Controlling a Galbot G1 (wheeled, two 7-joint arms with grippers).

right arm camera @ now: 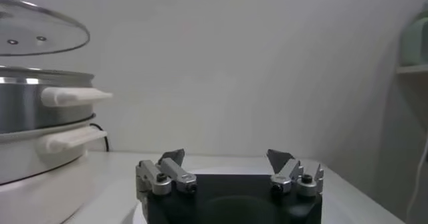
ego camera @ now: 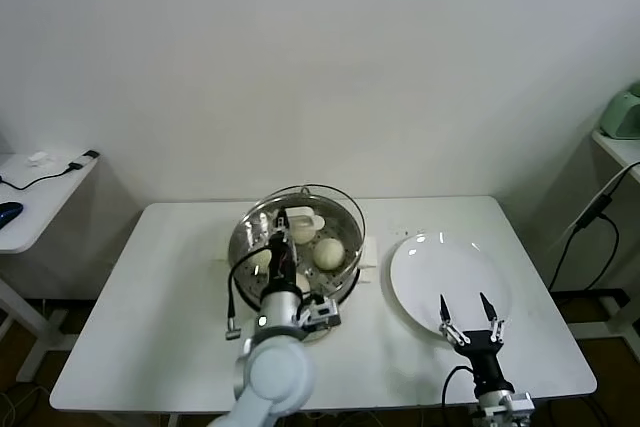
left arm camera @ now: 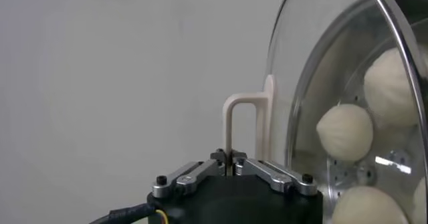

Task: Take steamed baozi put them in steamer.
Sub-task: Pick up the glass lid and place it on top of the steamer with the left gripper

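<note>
While the lid is hovering: the left gripper (left arm camera: 229,165) is clamping the cream handle (left arm camera: 242,122) of the glass lid (left arm camera: 334,38) above the steamer (ego camera: 246,232).
Buns: the steamed baozi (left arm camera: 344,132) are already sitting inside the steamer.
Doing it well: lowering level and centred is looking wise.
Right gripper (ego camera: 470,311): waiting wide open, holding nothing, over the white plate (ego camera: 420,267).

A white tabletop (ego camera: 160,287) carries the steamer (ego camera: 340,282) on its cream-white base near the middle. Just beside the steamer, toward the robot's right, lies a flat white plate (ego camera: 425,272).
</note>
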